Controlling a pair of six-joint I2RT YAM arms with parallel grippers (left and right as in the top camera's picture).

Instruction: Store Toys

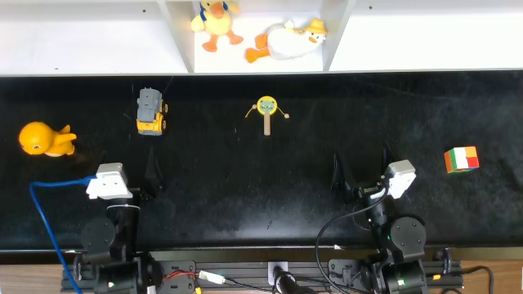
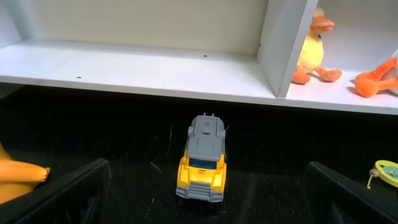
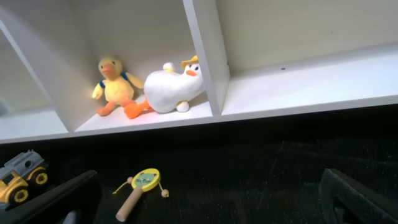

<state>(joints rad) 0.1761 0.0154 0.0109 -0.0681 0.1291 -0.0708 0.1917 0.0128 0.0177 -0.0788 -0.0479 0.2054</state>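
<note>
One grey-and-yellow toy truck [image 2: 202, 158] before shelf [image 2: 137, 68]

black tabletop [image 1: 261, 171]: matte, runs the full width, faint pale specks and scuffs all over, densest mid-front. the same surface shows in both wrist views.
blue cable [image 1: 41, 214]: lies on the tabletop's left part, bows out toward the left edge, then runs down past the front edge.
black cables [image 1: 325, 235]: loop over the tabletop's front edge, right of centre.
black rail [image 1: 270, 268]: along the front, just below the tabletop, loose wiring bunched on it.
wood-toned strip [image 1: 500, 282]: bottom right corner, below the rail.
</note>
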